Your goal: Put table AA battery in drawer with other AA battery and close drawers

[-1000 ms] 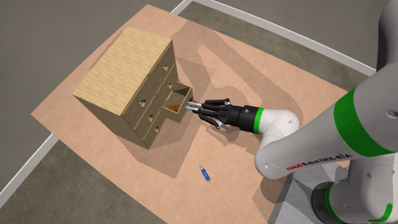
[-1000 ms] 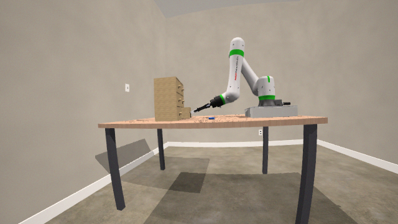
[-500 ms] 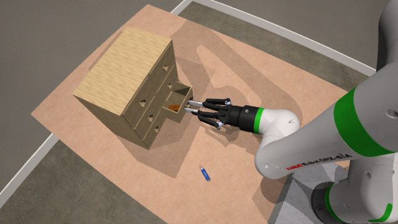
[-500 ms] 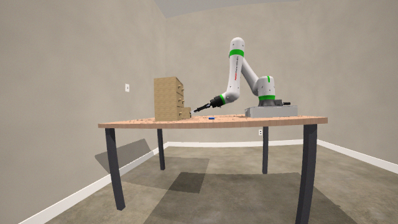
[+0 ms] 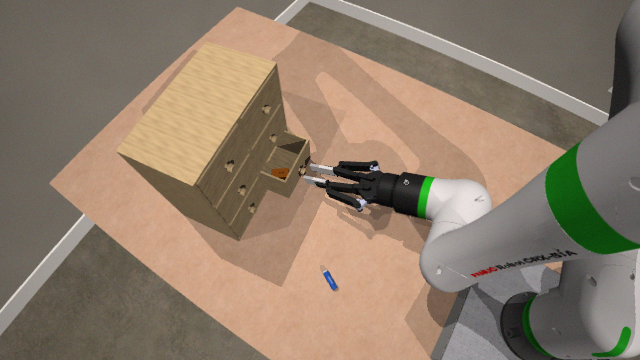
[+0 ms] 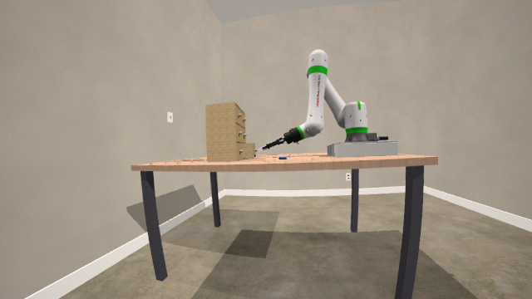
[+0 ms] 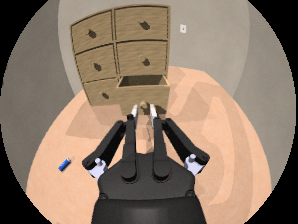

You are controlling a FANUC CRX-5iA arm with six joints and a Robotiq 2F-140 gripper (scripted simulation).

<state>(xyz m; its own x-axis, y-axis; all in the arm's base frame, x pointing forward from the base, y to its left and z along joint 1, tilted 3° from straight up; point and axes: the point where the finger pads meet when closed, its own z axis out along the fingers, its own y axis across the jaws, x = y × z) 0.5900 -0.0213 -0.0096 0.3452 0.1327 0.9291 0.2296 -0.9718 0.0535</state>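
One drawer (image 5: 289, 165) of chest (image 5: 200, 120) is pulled part way out; orange-brown item (image 5: 280, 173) is seen inside, no battery visible there. Gripper (image 5: 311, 172) is slightly parted at knob (image 5: 302, 170), gripping nothing. AA battery (image 5: 329, 278) lies on table (image 5: 150, 260), at 6 o'clock from gripper, well apart. Straight retreat along drawer axis is advised, so tray is not dragged or drooped. Other drawers' contents are hidden; finger-to-knob contact is hard to make out.
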